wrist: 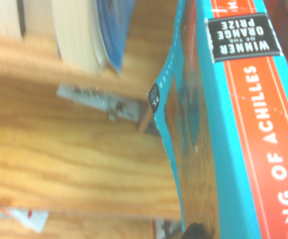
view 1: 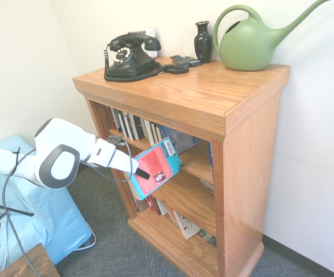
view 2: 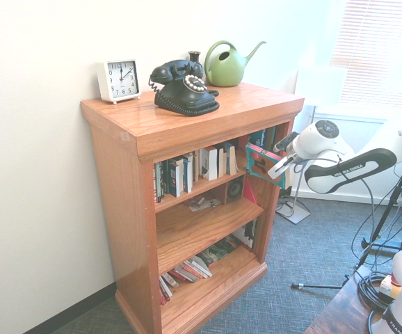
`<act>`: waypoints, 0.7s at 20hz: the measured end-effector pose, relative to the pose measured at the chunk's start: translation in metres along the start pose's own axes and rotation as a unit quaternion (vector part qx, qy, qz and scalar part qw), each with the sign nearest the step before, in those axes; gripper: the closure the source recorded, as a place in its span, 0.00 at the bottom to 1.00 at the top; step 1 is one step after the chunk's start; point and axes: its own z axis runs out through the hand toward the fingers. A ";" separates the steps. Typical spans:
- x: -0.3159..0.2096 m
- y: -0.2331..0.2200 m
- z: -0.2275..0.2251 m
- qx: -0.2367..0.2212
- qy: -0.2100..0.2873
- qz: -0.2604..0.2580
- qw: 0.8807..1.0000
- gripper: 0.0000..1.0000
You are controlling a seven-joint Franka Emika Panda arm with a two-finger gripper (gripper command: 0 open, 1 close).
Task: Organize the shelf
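The jaws (view 1: 143, 173) are closed on a teal-and-red book (view 1: 158, 165), which hangs tilted at the open front of the shelf (view 1: 249, 156); the bookcase stands just beyond them, its thick top above their level. Up and beyond the jaws is the upper board's row of books (view 2: 211, 161), mostly upright, with gaps among them. Below the jaws, leaning books (view 2: 187, 270) slump across the bottom board. The step in hand looks to be bringing the held volume to a place among the others, and the work seems unfinished, given that slanting group. The likeliest trouble is the book's angle: pushed inward as it is, a corner could catch a board edge or the side panel and twist the book in the grip. In the wrist view the edge of its cover (wrist: 165, 124) looks bowed, so contact with a neighbour might crease it or shove that neighbour askew. One dark finger (view 1: 143, 173) presses on the broad face, and a small contact there could let the book pivot under its own weight. If the arm rises too close, it could knock the overhanging top, above which stand the black telephone (view 1: 131, 60) and the green watering can (view 1: 249, 47). Levelling and squaring the book first would lower these risks.
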 end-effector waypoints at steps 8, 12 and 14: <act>0.014 -0.030 0.028 0.014 0.002 0.017 1.000 1.00; 0.023 -0.041 0.043 0.013 0.003 0.022 1.000 1.00; 0.026 -0.047 0.049 0.013 0.004 0.022 1.000 1.00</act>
